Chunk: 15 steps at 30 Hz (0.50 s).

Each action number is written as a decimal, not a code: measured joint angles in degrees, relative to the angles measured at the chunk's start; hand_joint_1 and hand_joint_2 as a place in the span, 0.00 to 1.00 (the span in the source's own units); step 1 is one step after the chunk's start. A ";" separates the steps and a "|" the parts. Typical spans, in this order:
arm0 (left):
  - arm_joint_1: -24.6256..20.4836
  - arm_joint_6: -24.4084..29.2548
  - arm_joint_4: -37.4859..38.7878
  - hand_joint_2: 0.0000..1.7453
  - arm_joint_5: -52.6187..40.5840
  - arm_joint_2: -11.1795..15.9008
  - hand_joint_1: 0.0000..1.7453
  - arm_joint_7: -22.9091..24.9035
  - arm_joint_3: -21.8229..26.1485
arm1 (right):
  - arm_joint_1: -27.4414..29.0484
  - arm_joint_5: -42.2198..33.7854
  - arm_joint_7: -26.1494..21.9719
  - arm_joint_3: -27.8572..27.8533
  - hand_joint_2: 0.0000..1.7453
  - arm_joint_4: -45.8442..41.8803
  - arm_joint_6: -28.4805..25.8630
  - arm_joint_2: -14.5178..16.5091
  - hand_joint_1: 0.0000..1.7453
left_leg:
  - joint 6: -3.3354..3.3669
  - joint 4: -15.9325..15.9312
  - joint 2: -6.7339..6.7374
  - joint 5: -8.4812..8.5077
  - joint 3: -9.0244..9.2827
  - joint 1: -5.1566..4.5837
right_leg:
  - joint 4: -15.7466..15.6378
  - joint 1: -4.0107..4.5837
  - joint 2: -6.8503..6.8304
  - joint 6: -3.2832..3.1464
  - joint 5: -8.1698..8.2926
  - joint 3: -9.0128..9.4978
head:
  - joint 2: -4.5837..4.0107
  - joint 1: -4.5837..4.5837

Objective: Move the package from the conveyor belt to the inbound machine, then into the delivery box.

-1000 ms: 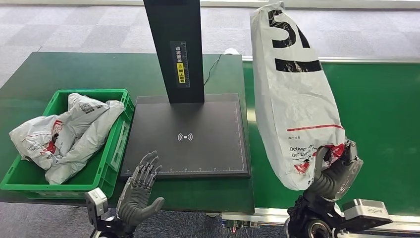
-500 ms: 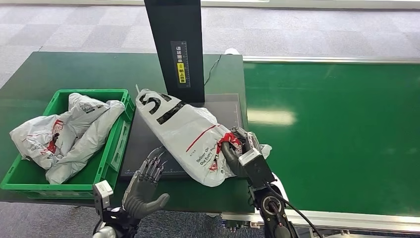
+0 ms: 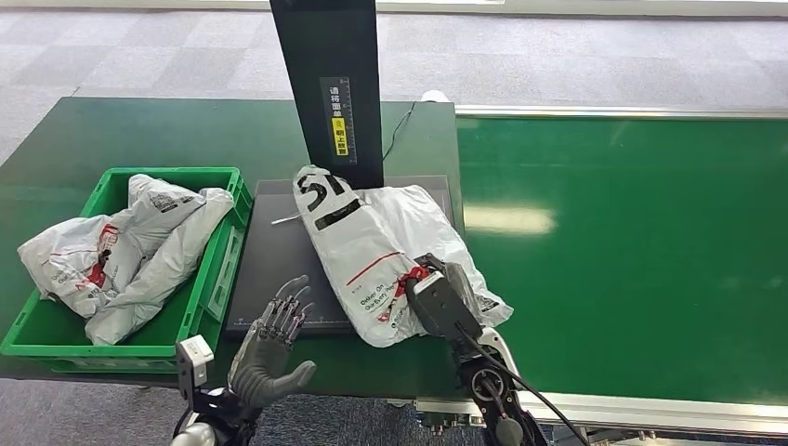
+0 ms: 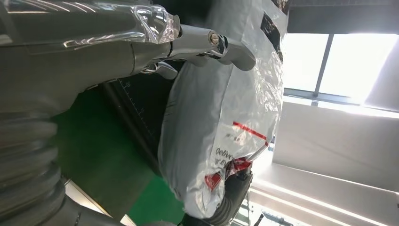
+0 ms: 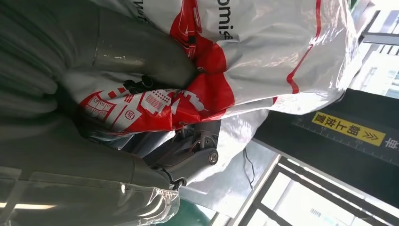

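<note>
The white package [image 3: 372, 246] with red and black print lies flat on the black pad of the inbound machine [image 3: 279, 269], its far end against the machine's column. My right hand [image 3: 435, 299] grips the package's near, red-printed end; in the right wrist view the thumb [image 5: 141, 56] presses into the bag [image 5: 263, 42]. My left hand [image 3: 274, 348] hovers open, fingers spread, at the pad's front edge, just left of the package and apart from it. In the left wrist view the package [image 4: 221, 108] bulges beyond my fingers [image 4: 207, 42].
A green delivery box [image 3: 167, 173] with several white bags stands left of the pad. The black column [image 3: 330, 84] rises behind the pad. The green conveyor belt [image 3: 632, 242] runs along the right, with a metal rail at its front.
My right hand swung the package from upright over the belt down onto the pad, then shifted it slightly right toward the column. The left hand barely moved.
</note>
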 joint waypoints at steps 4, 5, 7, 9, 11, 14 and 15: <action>0.27 0.19 -0.11 1.00 0.19 0.07 0.00 0.12 -0.02 | 0.56 -4.67 -4.88 -0.41 1.00 -0.48 -1.74 0.02 0.00 | 0.00 0.01 -0.01 0.00 0.00 0.00 | 0.00 0.00 0.00 0.00 0.00 -0.01 | 0.00 0.00; 0.32 0.20 -0.11 1.00 0.28 0.08 0.00 0.12 -0.03 | 0.94 -6.86 -6.88 -0.70 1.00 -1.03 -1.75 0.03 0.00 | 0.00 0.01 -0.01 0.00 0.00 0.00 | 0.00 0.00 0.00 0.00 0.00 -0.01 | 0.00 0.00; 0.39 0.24 -0.11 1.00 0.44 0.08 0.00 0.11 -0.07 | 1.99 -11.13 -10.16 -1.47 1.00 -2.68 -1.09 0.03 0.00 | 0.00 0.01 0.00 0.00 0.00 0.00 | 0.00 0.00 0.00 0.00 0.00 -0.02 | 0.00 0.00; 0.42 0.27 -0.11 1.00 0.55 0.08 0.00 0.09 -0.10 | 3.34 -14.97 -12.45 -2.39 1.00 -4.91 0.02 0.02 0.00 | 0.00 0.01 0.00 -0.01 -0.01 0.00 | 0.00 0.00 0.00 0.00 0.00 -0.02 | 0.00 0.01; 0.42 0.31 -0.11 1.00 0.58 0.08 0.00 0.04 -0.15 | 4.74 -17.57 -13.59 -3.18 1.00 -7.34 0.76 0.02 0.00 | 0.00 0.01 0.00 -0.01 -0.01 0.00 | -0.01 0.00 0.00 0.00 0.00 -0.03 | 0.00 0.01; 0.35 0.84 -0.11 1.00 0.60 0.08 0.00 -0.26 -0.15 | 6.33 -19.18 -13.80 -4.01 1.00 -10.34 1.21 0.02 0.00 | 0.00 0.00 0.03 -0.02 0.00 0.00 | -0.01 0.00 0.00 0.00 0.00 -0.03 | 0.00 0.00; 0.31 1.34 -0.11 1.00 0.63 0.08 0.00 -0.45 -0.11 | 6.72 -19.44 -13.79 -4.24 1.00 -11.15 1.31 0.02 0.00 | 0.00 0.00 0.03 -0.02 0.00 0.00 | -0.01 0.00 0.00 0.00 0.00 -0.03 | 0.00 0.00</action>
